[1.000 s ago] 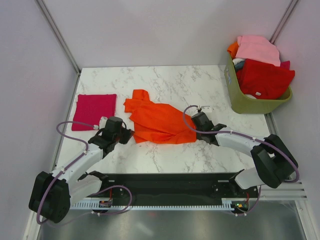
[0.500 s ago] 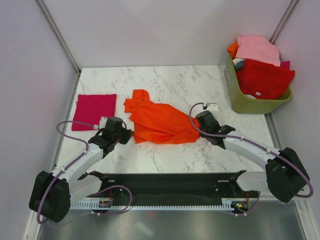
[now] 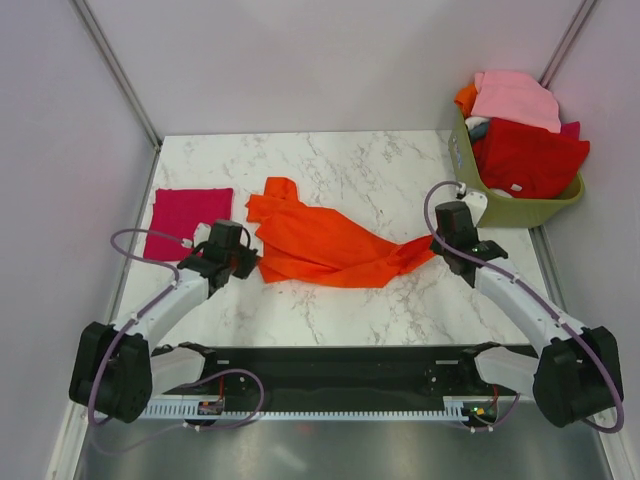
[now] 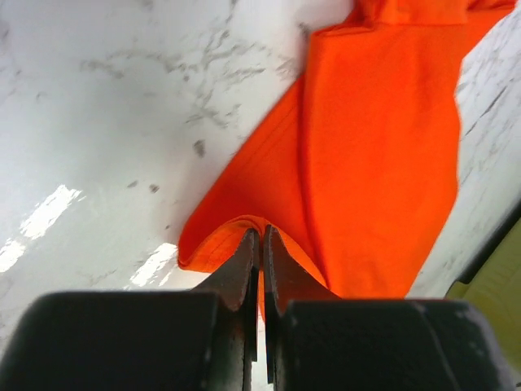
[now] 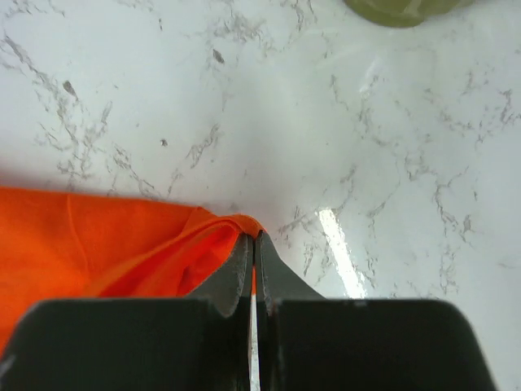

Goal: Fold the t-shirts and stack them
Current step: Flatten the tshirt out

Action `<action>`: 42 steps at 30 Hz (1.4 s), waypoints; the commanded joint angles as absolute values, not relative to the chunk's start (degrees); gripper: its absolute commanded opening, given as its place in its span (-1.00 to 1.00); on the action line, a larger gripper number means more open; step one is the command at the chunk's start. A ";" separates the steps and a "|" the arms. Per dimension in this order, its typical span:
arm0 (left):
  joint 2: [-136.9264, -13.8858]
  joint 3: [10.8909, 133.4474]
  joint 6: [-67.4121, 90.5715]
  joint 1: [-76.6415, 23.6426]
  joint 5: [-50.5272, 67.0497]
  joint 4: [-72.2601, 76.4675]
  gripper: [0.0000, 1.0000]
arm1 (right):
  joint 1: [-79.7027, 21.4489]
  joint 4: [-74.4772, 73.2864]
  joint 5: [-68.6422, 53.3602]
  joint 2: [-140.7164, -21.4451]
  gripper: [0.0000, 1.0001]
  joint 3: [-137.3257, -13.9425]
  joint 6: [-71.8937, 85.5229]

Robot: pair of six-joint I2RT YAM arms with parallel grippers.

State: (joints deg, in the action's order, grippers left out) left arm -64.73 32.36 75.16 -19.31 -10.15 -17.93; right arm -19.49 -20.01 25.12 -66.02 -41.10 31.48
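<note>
The bright orange t-shirt (image 3: 320,245) lies crumpled and stretched across the middle of the marble table. My left gripper (image 3: 245,262) is shut on its left edge (image 4: 244,224). My right gripper (image 3: 437,245) is shut on its right end (image 5: 232,224), pulled out into a narrow tail. The crimson-magenta t-shirt (image 3: 190,222) lies folded as a flat square at the left of the table, apart from both grippers. The orange shirt's neck tag does not show.
An olive-green basket (image 3: 500,205) stands at the back right, holding pink, red and orange clothes; its rim shows in the right wrist view (image 5: 399,10). Bare marble table (image 3: 340,160) lies behind the orange shirt. Grey walls close the back and sides.
My right gripper has moved right and back toward the basket, drawing the orange shirt's right end out into a tail. My left gripper has shifted slightly back and left with its edge.
</note>
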 commanded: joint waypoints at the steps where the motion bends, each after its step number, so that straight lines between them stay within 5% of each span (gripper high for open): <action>1: -66.88 40.33 68.57 -16.35 -10.29 -19.77 -0.95 | -17.05 -20.21 21.62 -64.95 -1.00 -48.50 29.53; 12: -64.61 74.68 52.67 -11.43 -6.42 -30.32 -0.95 | -16.26 -29.35 21.98 -62.15 -1.00 -78.91 26.02; 20: -50.47 89.90 47.37 -11.34 -8.52 -33.75 -0.96 | -16.26 -28.65 17.58 -46.61 -1.00 -89.64 23.64; 25: -41.05 93.06 49.39 -11.34 -9.84 -34.54 -0.95 | -16.26 -28.74 17.49 -38.95 -1.00 -93.94 23.99; 32: -44.12 95.98 51.68 -11.34 -8.18 -37.44 -0.96 | -16.26 -29.35 19.95 -40.34 -1.00 -98.35 23.47; 42: -52.02 77.53 53.79 -11.34 -10.98 -31.04 -0.95 | -16.26 -26.02 28.04 -49.82 -1.00 -83.42 23.82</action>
